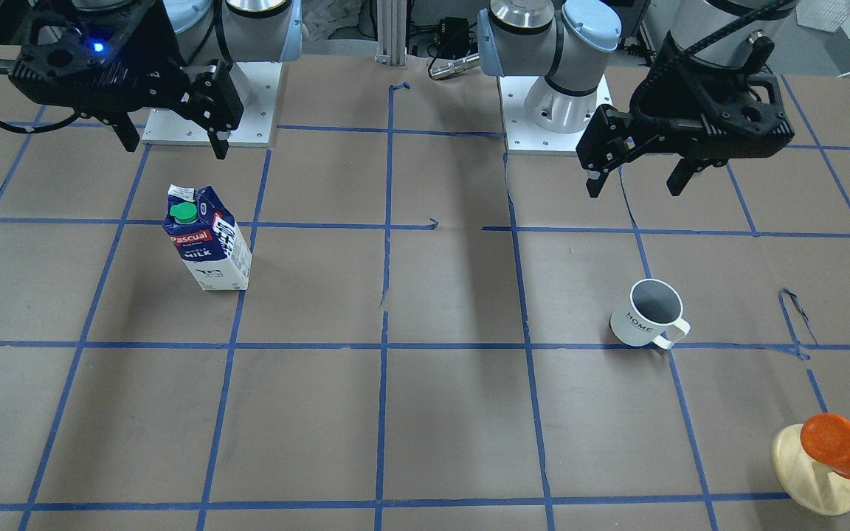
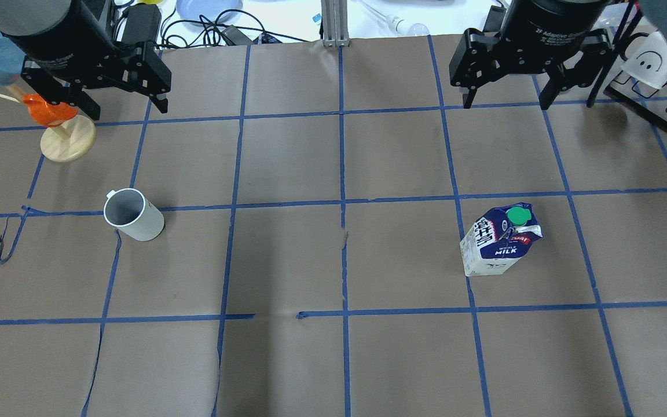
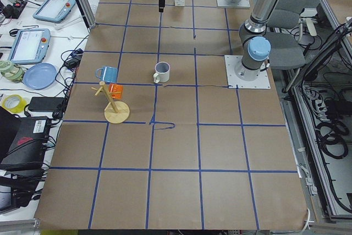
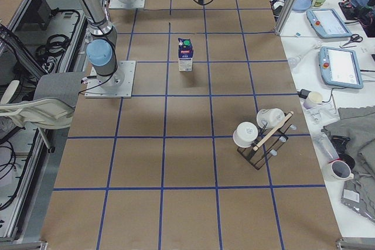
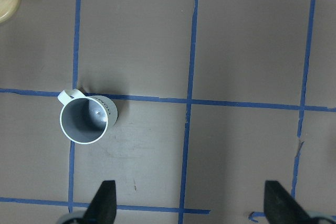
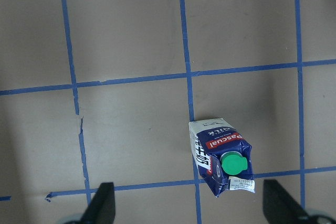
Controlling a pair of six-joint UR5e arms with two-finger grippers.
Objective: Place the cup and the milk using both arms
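The white "HOME" cup (image 1: 650,313) stands upright on the brown table; it also shows in the overhead view (image 2: 132,215) and the left wrist view (image 5: 85,120). My left gripper (image 1: 635,186) is open and empty, held high above the table, nearer the robot's base than the cup; in its own view (image 5: 191,203) the cup lies ahead and to the left. The blue and white milk carton (image 1: 209,247) with a green cap stands upright (image 2: 498,240). My right gripper (image 1: 175,147) is open and empty, high above the table; its wrist view shows the carton (image 6: 220,156) between the fingers' line.
A wooden mug tree (image 2: 61,130) with an orange cup and a blue cup stands near the table's far left edge, well away from the left gripper (image 2: 128,110). A black rack with white cups (image 2: 652,63) stands at the far right. Blue tape lines grid the table.
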